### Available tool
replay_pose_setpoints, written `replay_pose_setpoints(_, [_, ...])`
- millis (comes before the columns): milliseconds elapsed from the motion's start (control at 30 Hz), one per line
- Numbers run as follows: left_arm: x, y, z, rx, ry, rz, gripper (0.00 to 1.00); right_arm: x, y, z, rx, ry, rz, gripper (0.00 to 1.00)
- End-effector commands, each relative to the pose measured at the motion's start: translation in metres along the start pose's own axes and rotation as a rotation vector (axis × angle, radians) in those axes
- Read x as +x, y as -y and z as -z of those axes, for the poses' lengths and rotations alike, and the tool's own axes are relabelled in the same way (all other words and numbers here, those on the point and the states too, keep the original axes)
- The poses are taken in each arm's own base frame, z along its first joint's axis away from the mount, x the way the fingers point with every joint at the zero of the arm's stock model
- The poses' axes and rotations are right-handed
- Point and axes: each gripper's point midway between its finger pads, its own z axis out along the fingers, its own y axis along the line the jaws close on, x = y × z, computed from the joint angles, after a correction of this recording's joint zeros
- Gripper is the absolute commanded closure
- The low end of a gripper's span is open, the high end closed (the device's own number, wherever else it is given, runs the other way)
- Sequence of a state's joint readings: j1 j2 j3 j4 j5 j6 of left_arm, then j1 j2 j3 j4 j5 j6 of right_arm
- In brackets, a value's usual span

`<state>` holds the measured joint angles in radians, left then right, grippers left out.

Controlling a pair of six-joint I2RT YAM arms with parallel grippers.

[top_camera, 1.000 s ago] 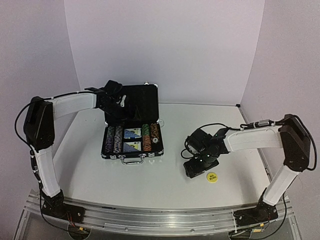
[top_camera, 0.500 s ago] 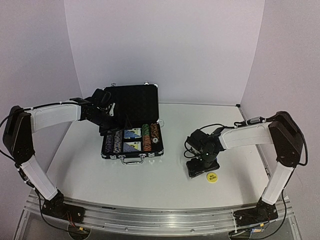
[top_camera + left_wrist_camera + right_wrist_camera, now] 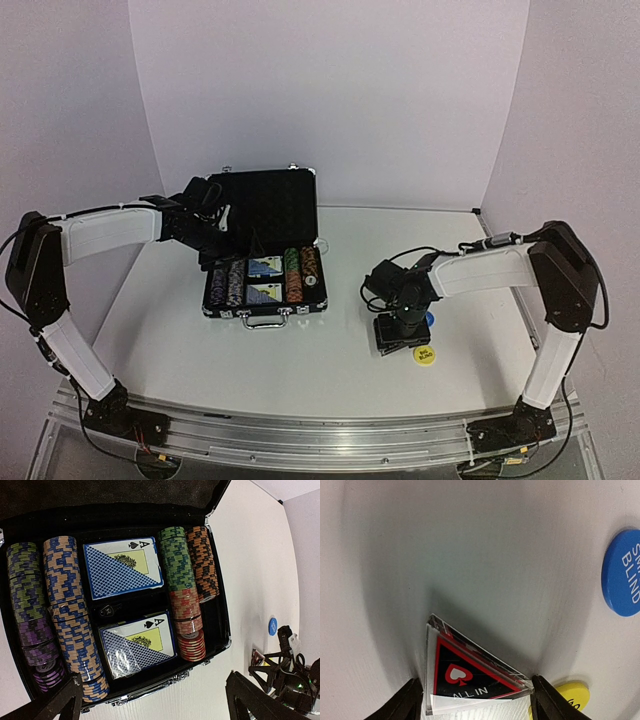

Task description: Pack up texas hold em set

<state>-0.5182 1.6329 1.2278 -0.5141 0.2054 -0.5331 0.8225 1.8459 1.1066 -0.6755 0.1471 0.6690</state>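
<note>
Top view: open case point(image 3: 275, 205) left of centre, left gripper point(image 3: 222, 232) at its left side; right gripper point(image 3: 400, 325) low over the table point(image 3: 320, 370), right of centre
Left wrist: fingers point(image 3: 55, 705) spread wide; chips point(image 3: 65, 605) flank blue card decks point(image 3: 122, 567)
Right wrist: fingers point(image 3: 407, 702) pinch black triangular marker point(image 3: 475, 675), lower centre; blue button point(image 3: 622, 572) right edge, yellow button point(image 3: 570, 695) lower right

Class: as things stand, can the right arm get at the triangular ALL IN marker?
Probably yes: the right gripper straddles the marker, a finger at each side, nothing between. The blue button and yellow button lie off to one side.
</note>
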Motion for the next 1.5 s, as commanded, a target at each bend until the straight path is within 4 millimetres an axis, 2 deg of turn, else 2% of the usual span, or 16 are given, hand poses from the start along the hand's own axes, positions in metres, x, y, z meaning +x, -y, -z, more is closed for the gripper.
replay_pose_setpoints(0, [-0.007, 0.002, 0.007, -0.001, 0.04, 0.006, 0.0, 0.021, 0.003, -0.01, 0.061, -0.075, -0.036, 0.33])
replay_pose_setpoints(233, [-0.005, 0.002, 0.008, 0.007, 0.038, 0.007, 0.0, 0.006, 0.004, -0.002, 0.088, 0.0, -0.006, 0.49])
replay_pose_setpoints(467, [0.003, 0.006, 0.005, 0.046, 0.011, 0.005, 0.0, -0.011, -0.003, 0.024, 0.053, 0.088, 0.069, 0.53])
replay_pose_setpoints(567, [0.005, 0.014, 0.006, 0.094, 0.006, -0.002, 0.0, -0.015, -0.008, 0.035, 0.032, 0.113, 0.109, 0.54])
replay_pose_setpoints(633, [0.01, 0.026, 0.005, 0.172, -0.022, -0.016, 0.0, -0.018, -0.014, 0.044, 0.018, 0.143, 0.156, 0.55])
replay_pose_setpoints(700, [0.015, 0.047, 0.005, 0.304, -0.053, -0.034, 0.0, -0.022, -0.024, 0.058, -0.013, 0.178, 0.214, 0.55])
replay_pose_setpoints(833, [0.037, 0.084, 0.008, 0.57, -0.181, -0.053, 0.01, -0.026, -0.05, 0.087, -0.11, 0.239, 0.336, 0.56])
replay_pose_setpoints(933, [0.051, 0.104, 0.009, 0.673, -0.237, -0.081, 0.0, -0.027, -0.07, 0.103, -0.21, 0.263, 0.403, 0.56])
replay_pose_setpoints(1000, [0.063, 0.119, 0.007, 0.715, -0.276, -0.108, 0.0, -0.025, -0.083, 0.111, -0.275, 0.269, 0.452, 0.57])
replay_pose_setpoints(1200, [0.103, 0.153, -0.02, 0.76, -0.439, -0.142, 0.06, -0.019, -0.118, 0.127, -0.406, 0.279, 0.591, 0.58])
replay_pose_setpoints(1367, [0.12, 0.166, -0.029, 0.773, -0.503, -0.156, 0.08, -0.023, -0.13, 0.129, -0.431, 0.282, 0.634, 0.58])
replay_pose_setpoints(1467, [0.124, 0.168, -0.035, 0.766, -0.522, -0.134, 0.13, -0.025, -0.135, 0.128, -0.431, 0.285, 0.652, 0.58])
